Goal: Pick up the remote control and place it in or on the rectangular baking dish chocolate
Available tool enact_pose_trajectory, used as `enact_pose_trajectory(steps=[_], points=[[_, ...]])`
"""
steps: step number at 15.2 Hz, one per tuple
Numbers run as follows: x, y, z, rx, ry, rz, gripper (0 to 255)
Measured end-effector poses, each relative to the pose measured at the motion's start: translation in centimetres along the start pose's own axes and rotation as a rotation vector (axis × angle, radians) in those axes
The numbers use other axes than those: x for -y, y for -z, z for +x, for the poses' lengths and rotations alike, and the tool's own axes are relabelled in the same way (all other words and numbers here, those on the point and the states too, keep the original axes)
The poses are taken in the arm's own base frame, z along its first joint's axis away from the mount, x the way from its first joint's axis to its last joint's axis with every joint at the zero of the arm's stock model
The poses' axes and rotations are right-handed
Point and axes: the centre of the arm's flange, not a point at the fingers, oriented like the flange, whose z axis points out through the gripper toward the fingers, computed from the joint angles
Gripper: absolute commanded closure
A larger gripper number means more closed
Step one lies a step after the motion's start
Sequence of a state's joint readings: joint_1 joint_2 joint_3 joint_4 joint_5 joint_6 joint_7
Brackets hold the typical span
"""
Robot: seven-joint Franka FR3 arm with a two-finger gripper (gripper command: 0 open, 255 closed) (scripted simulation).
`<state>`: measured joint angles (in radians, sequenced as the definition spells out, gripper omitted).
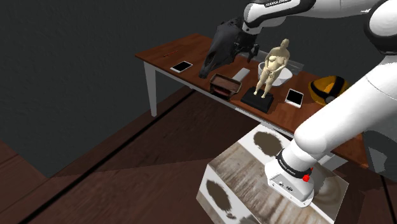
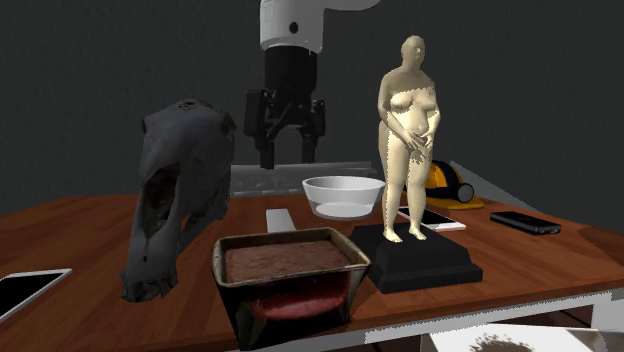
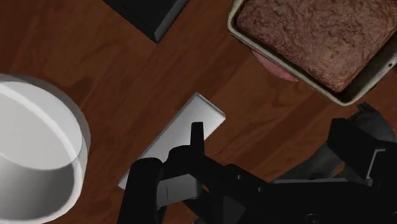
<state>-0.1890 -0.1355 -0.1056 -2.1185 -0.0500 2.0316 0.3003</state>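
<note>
Since the dark rectangular baking dish (image 2: pixel 232 290), filled with brown cake, sits at the near edge of the brown wooden desk (image 2: pixel 80 230) in the second exterior view, between a dark grey animal skull (image 2: pixel 175 190) and a beige figurine (image 2: pixel 408 130) on a black base, it makes a short, open drop-off. Just behind it the flat pale-grey rectangular remote control (image 2: pixel 281 219) lies free on the desk, near a round white bowl (image 2: pixel 345 210). Farthest back, the all-black two-finger hand (image 2: pixel 288 152) hangs above the remote control, fingers apart and gripping nothing, likely poised to descend and straddle it.
</note>
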Motion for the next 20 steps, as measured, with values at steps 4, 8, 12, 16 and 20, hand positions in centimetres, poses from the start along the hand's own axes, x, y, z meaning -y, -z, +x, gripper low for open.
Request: enact_pose_trajectory(steps=[4,8,12,16,20], points=[[-2.2,-2.7,4.1,0.015,-0.144,-0.005,0],[-4.3,-6.1,7.6,0.030,-0.288,-0.011,0],[-7.6,-9.1,10.6,0.044,-0.432,-0.016,0],[-9.8,-12.0,12.5,0.054,-0.522,-0.019,0],[-9.9,-14.0,12.5,0.054,-0.529,-0.019,0]])
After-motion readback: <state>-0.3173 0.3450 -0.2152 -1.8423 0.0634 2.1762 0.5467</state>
